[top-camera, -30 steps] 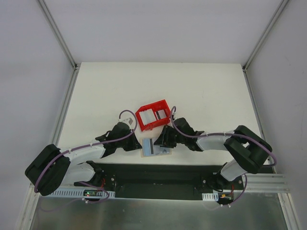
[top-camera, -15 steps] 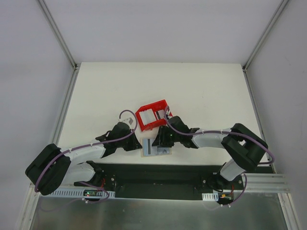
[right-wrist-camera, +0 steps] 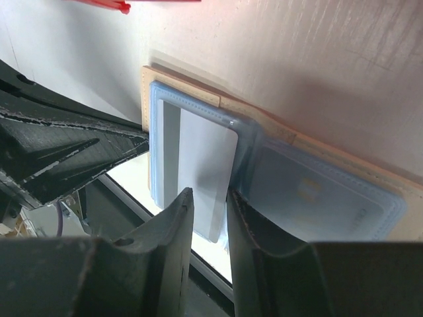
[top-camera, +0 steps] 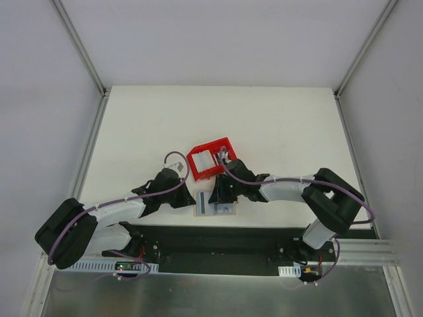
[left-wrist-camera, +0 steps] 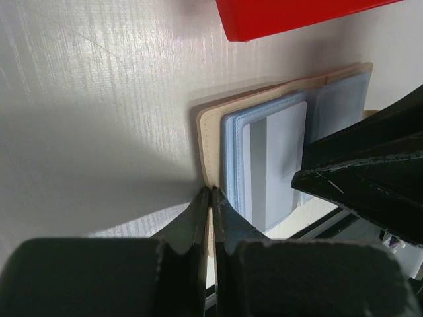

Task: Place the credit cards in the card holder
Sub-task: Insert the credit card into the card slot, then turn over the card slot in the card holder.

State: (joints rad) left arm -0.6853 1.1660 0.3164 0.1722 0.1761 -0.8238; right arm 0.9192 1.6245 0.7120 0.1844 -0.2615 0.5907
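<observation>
**Right gripper kept over the open card holder and narrowed**

Top view: the card holder [top-camera: 203, 203] lies open at the near edge of the desk [top-camera: 277, 132], just in front of the red bin [top-camera: 198, 157]. Over the last second the right gripper [top-camera: 217, 197] has been moved slightly leftward, staying above the holder's middle. The left gripper [top-camera: 192, 200] is kept at the holder's left edge, and neither holder nor bin is seen to have shifted.

Left wrist view: the left gripper [left-wrist-camera: 211, 198] is shut, its tips set against the tan border of the card holder [left-wrist-camera: 206, 142], so the holder is judged to be pinned for the other arm. A striped card [left-wrist-camera: 277, 158] is seen partly inside the pale blue left sleeve.

Right wrist view: the right gripper [right-wrist-camera: 208, 211] is drawn in to a slim gap, not closed, and is placed over the near end of the striped card [right-wrist-camera: 208, 165], which sticks out of its sleeve. Nothing is seen clamped. A second card [right-wrist-camera: 317, 195] is already seated in the right sleeve.

The narrowing is read as preparation for the striped card to be nudged fully home; the insertion is judged nearly finished.
</observation>
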